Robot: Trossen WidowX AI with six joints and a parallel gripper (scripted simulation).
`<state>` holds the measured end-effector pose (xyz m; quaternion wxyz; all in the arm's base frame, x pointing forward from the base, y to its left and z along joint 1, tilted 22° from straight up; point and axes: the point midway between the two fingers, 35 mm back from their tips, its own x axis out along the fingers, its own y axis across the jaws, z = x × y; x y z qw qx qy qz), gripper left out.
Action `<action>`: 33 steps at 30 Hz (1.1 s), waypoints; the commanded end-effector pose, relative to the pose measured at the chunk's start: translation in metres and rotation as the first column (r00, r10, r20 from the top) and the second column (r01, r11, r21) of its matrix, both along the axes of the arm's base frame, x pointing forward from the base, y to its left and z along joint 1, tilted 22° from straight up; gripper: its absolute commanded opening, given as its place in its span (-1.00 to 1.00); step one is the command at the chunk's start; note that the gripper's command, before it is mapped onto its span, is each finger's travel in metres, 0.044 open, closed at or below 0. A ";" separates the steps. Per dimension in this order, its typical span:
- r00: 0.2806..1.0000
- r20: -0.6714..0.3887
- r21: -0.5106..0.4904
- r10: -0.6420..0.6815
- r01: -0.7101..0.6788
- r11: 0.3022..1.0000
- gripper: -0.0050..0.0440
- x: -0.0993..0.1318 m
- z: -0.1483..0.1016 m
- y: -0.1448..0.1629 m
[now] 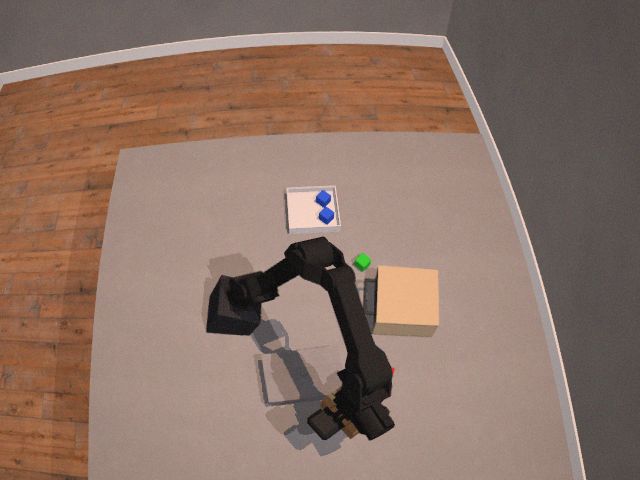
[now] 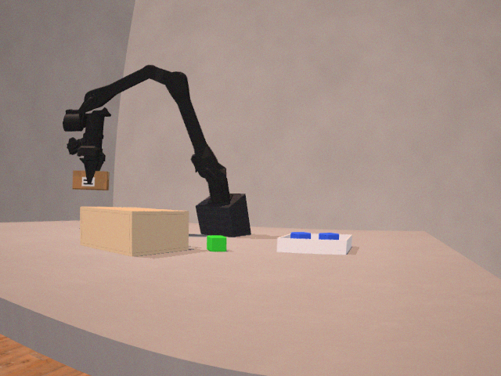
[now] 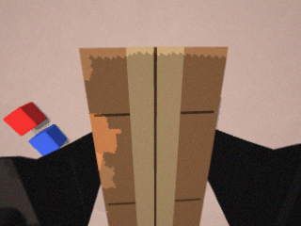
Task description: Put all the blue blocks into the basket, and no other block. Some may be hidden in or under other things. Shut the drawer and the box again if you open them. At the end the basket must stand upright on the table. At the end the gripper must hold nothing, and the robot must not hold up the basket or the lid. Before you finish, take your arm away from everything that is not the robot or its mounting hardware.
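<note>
My gripper (image 2: 89,178) (image 1: 338,419) is shut on a brown cardboard box (image 2: 93,179) with a tape strip and holds it high above the table, near its front edge. In the wrist view the cardboard box (image 3: 155,137) fills the middle. Below it a blue block (image 3: 47,139) lies on the table beside a red block (image 3: 25,118), almost touching. The white basket (image 1: 312,209) stands upright at the far side and holds two blue blocks (image 1: 323,197) (image 1: 326,215). They also show in the side view (image 2: 300,235) (image 2: 328,235).
A tan drawer cabinet (image 1: 406,300) stands right of the arm. A green block (image 1: 362,261) lies between it and the basket. A flat grey outline (image 1: 289,379) lies in the arm's shadow left of the gripper. The arm's base (image 1: 232,307) is at the left.
</note>
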<state>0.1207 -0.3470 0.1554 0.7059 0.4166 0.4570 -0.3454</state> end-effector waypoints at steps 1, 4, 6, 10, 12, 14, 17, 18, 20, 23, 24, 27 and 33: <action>1.000 0.011 0.005 -0.002 0.002 1.000 -0.80 -0.004 -0.001 -0.005; 1.000 0.011 0.005 -0.002 0.002 1.000 -0.80 0.003 -0.020 -0.008; 1.000 0.011 0.005 -0.002 0.002 1.000 -0.80 0.005 -0.026 -0.008; 1.000 0.011 0.005 -0.002 0.002 1.000 -0.80 0.012 -0.045 -0.010; 1.000 0.011 0.005 -0.002 0.002 1.000 -0.80 0.017 -0.057 -0.012; 1.000 0.011 0.005 -0.002 0.002 1.000 -0.80 0.022 -0.069 -0.013; 1.000 0.011 0.005 -0.002 0.002 1.000 -0.80 0.024 -0.074 -0.014; 1.000 0.011 0.005 -0.002 0.002 1.000 -0.80 0.024 -0.074 -0.014; 1.000 0.011 0.005 -0.002 0.002 1.000 -0.80 0.024 -0.074 -0.014; 1.000 0.011 0.005 -0.002 0.002 1.000 -0.80 0.026 -0.079 -0.014; 1.000 0.011 0.005 -0.002 0.002 1.000 -0.80 0.026 -0.079 -0.014; 1.000 0.011 0.005 -0.002 0.002 1.000 -0.80 0.028 -0.087 -0.015; 1.000 0.011 0.005 -0.002 0.002 1.000 -0.80 0.033 -0.097 -0.016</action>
